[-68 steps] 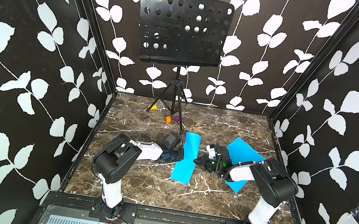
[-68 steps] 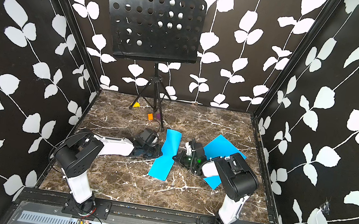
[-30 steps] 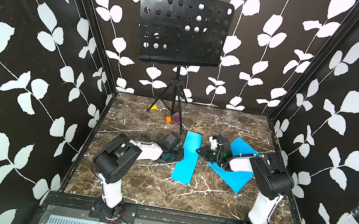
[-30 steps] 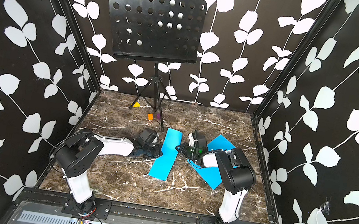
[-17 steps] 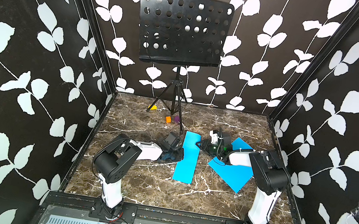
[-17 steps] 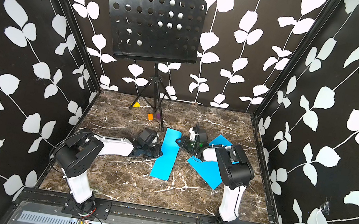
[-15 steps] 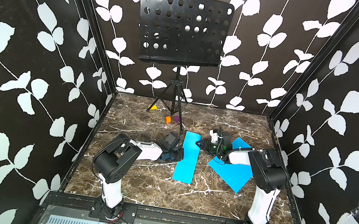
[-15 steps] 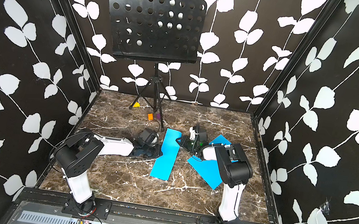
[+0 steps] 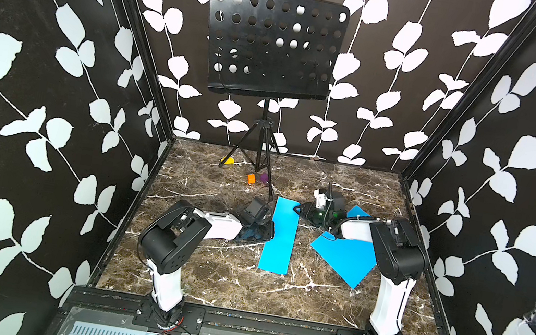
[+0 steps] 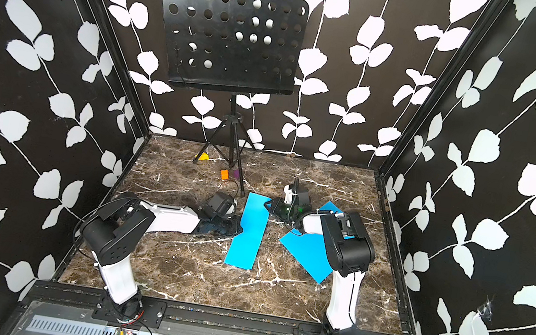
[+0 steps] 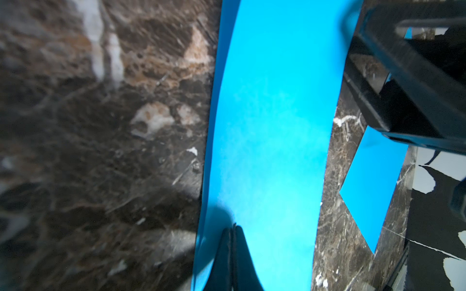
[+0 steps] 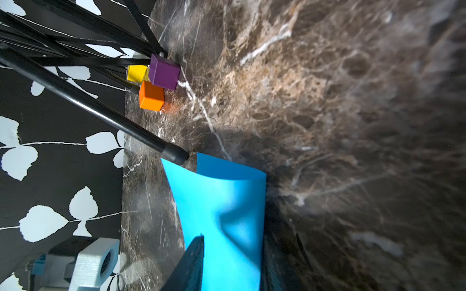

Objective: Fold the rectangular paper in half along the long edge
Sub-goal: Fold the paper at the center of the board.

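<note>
The blue rectangular paper (image 9: 280, 235) (image 10: 247, 233) lies doubled over into a long narrow strip in the middle of the marble floor. My left gripper (image 9: 268, 228) (image 11: 233, 226) is shut, with its tips resting on top of the strip near its left edge. My right gripper (image 9: 299, 211) (image 12: 232, 252) sits low at the strip's right edge near the far end. It is open, and the paper (image 12: 222, 201) passes between its fingers (image 12: 194, 262). There the top layer bulges up and is not flat.
A second blue sheet (image 9: 343, 259) (image 11: 373, 191) lies partly under the right arm. A black music stand (image 9: 274, 43) fills the back, and one tripod foot (image 12: 174, 153) touches the strip's far end. Orange (image 12: 151, 97), purple (image 12: 164, 73) and yellow (image 12: 136, 73) cubes sit by the tripod.
My right gripper slid along the strip's right edge toward the far end and opened its jaws. The left gripper stayed shut in place.
</note>
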`<state>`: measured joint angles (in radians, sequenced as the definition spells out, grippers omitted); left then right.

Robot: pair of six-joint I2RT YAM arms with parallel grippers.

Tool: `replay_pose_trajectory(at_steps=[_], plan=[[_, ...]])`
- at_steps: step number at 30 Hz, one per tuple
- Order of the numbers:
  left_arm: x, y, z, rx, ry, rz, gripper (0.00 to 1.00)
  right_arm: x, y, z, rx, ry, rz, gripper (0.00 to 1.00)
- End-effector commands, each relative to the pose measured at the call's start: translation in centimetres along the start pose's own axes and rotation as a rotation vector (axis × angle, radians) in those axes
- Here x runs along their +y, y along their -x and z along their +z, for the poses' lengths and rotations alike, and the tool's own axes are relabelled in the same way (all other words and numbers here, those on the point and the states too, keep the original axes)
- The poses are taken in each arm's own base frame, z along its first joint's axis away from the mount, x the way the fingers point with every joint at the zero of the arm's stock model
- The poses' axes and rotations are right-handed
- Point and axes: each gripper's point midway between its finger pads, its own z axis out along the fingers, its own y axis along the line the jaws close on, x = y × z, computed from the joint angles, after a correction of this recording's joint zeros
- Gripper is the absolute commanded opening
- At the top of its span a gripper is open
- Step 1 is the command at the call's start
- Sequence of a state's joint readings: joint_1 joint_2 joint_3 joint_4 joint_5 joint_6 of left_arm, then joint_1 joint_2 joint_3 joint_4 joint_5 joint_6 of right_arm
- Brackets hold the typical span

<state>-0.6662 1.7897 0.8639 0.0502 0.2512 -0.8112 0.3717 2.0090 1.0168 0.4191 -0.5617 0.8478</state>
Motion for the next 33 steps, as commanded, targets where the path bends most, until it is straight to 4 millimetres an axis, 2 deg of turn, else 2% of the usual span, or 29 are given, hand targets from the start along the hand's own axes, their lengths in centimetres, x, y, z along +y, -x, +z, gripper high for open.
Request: replay_pose_trajectory(at_steps=[1,6,7,9,10,11,15,16,18,21,24,28,32,33], plan=[[8.2,-6.4,1.0,0.194,0.272,-0.063,0.00,-0.3,0.7,0.6,-0.007,-0.009,-0.004,0.38],[8.3,-6.5,1.0,0.195,0.269,-0.066,0.00,-0.4,1.7,1.3,-0.019,-0.015,-0.014,0.34],[8.3,-6.6,1.0,0.197,0.270,-0.065,0.00,-0.5,1.8,1.5,-0.016,-0.017,-0.013,0.30],[8.4,-6.7,1.1,0.198,0.271,-0.067,0.00,-0.6,2.1,1.8,-0.015,-0.014,-0.008,0.14],[8.4,-6.7,1.0,0.199,0.269,-0.067,0.00,-0.6,2.3,1.9,-0.015,-0.015,-0.005,0.01],[8.4,-6.7,1.1,0.199,0.270,-0.066,0.00,-0.7,2.5,2.0,-0.020,-0.022,-0.003,0.00],[8.5,-6.8,1.0,0.203,0.271,-0.068,0.00,-0.4,3.2,1.9,-0.035,-0.023,-0.006,0.03],[8.5,-6.9,1.0,0.204,0.272,-0.067,0.00,-0.3,3.4,1.8,-0.039,-0.021,-0.008,0.17],[8.5,-6.9,1.1,0.205,0.271,-0.068,0.00,-0.1,3.6,1.9,-0.040,-0.016,-0.011,0.29],[8.5,-6.9,1.1,0.206,0.271,-0.067,0.00,-0.1,3.8,2.3,-0.039,-0.016,-0.011,0.33],[8.6,-6.9,1.1,0.208,0.272,-0.067,0.00,-0.3,3.8,2.7,-0.034,-0.014,-0.007,0.28],[8.6,-7.0,1.1,0.207,0.272,-0.069,0.00,-0.4,4.0,3.0,-0.033,-0.012,-0.004,0.00],[8.7,-7.0,1.1,0.206,0.273,-0.068,0.00,-0.2,4.2,2.8,-0.039,-0.012,-0.007,0.00],[8.7,-7.0,1.0,0.204,0.272,-0.067,0.00,-0.1,4.1,2.7,-0.039,-0.011,-0.009,0.10]])
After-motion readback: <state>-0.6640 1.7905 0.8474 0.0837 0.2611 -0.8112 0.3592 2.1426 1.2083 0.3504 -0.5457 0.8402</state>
